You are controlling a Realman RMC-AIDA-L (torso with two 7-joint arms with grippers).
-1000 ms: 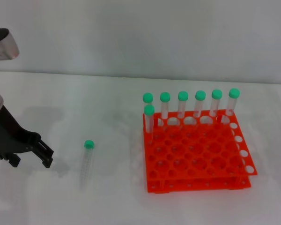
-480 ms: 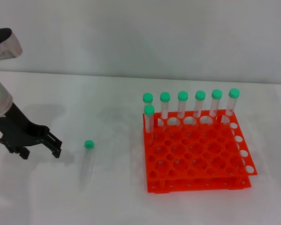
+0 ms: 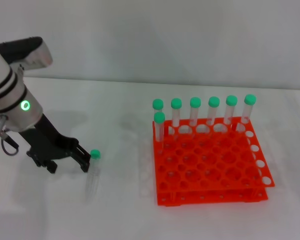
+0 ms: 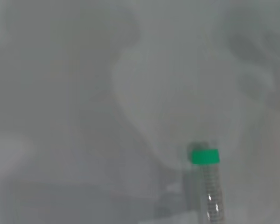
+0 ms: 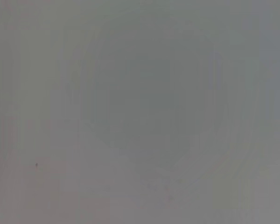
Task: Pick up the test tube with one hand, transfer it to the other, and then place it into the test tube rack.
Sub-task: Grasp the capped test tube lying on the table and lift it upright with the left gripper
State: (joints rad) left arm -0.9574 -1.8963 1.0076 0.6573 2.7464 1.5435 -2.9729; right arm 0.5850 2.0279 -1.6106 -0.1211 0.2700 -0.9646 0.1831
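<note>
- The slim clear plastic test tube with a green cap point(image 3: 93, 172) lies flat on the white table point(image 3: 65, 215), well left of the bright orange-red plastic test tube rack point(image 3: 210, 167), reachable from above.
- The plain black left gripper point(image 3: 85, 159) hangs just beside the cap, fingers parted, holding nothing, presumably lining up to grasp.
- The right gripper is not in view.

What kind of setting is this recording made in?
Probably a lab-style test bench: an orange test tube rack holding green-capped tubes, one loose test tube on a plain white table, the left tool beside it.
</note>
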